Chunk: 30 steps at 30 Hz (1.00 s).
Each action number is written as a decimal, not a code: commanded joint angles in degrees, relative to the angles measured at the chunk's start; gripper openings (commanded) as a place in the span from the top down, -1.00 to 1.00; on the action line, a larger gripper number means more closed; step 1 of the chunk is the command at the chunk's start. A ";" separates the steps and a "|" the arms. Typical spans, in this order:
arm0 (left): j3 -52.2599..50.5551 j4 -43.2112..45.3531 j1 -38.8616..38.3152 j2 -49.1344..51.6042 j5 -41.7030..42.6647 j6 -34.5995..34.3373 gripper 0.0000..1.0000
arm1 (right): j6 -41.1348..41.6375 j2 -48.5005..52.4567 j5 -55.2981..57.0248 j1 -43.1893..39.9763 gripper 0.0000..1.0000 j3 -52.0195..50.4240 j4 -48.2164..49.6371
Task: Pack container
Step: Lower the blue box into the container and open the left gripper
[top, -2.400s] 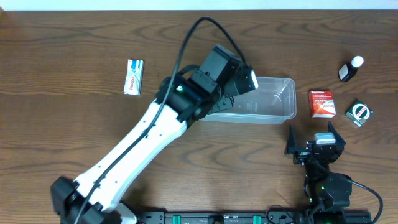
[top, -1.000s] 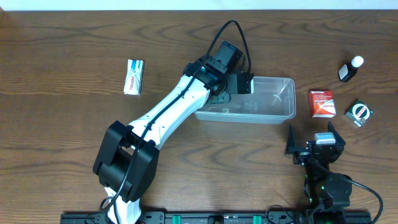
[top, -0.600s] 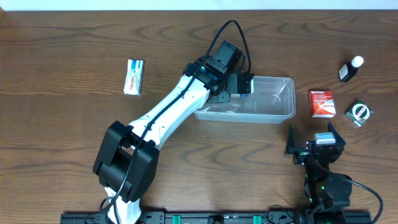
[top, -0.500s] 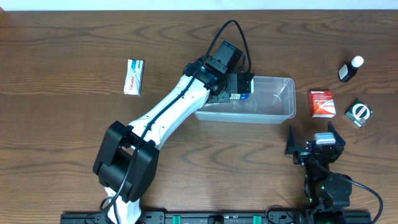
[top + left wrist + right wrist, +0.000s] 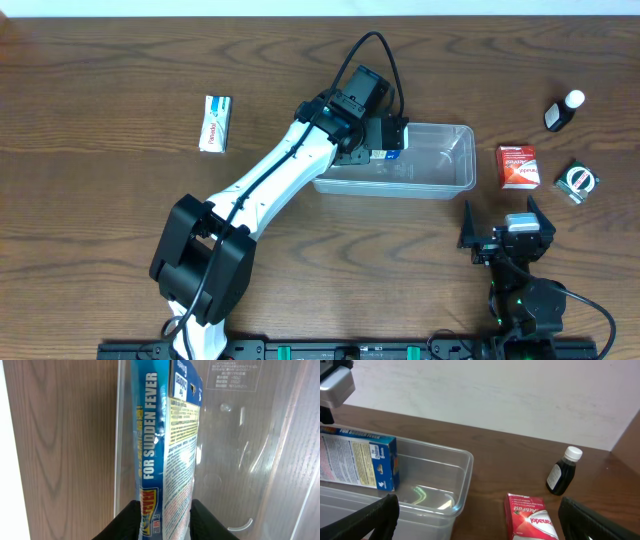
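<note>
The container is a clear tub at the table's middle right, also seen in the left wrist view and the right wrist view. A blue box marked "for sudden fever" stands on its long edge inside the tub's left end. My left gripper hangs over that end. Its jaws have parted a little, and the fingers flank the box's two faces. My right gripper rests wide open near the front edge, with nothing between its fingers.
A white box lies at the far left. Right of the tub are a red box, a dark bottle with a white cap and a green-and-white packet.
My left arm came down, its gripper shut and empty, over the tub's left end. Its jaws then parted slightly, and the box's blue edge came into sight below them. The right arm stayed still.
</note>
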 commanded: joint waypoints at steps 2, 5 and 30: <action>-0.83 0.02 0.04 -1.03 0.59 0.26 0.76 | -0.22 -0.31 -0.02 -0.46 -0.98 -0.09 -0.24; -0.83 0.28 0.04 -2.86 0.61 -1.01 0.88 | -0.22 -0.31 -0.02 -0.46 -0.99 -0.09 -0.22; -0.85 5.90 0.04 0.20 0.42 -55.06 0.88 | -0.22 -0.31 -0.02 -0.46 -0.99 -0.09 -0.22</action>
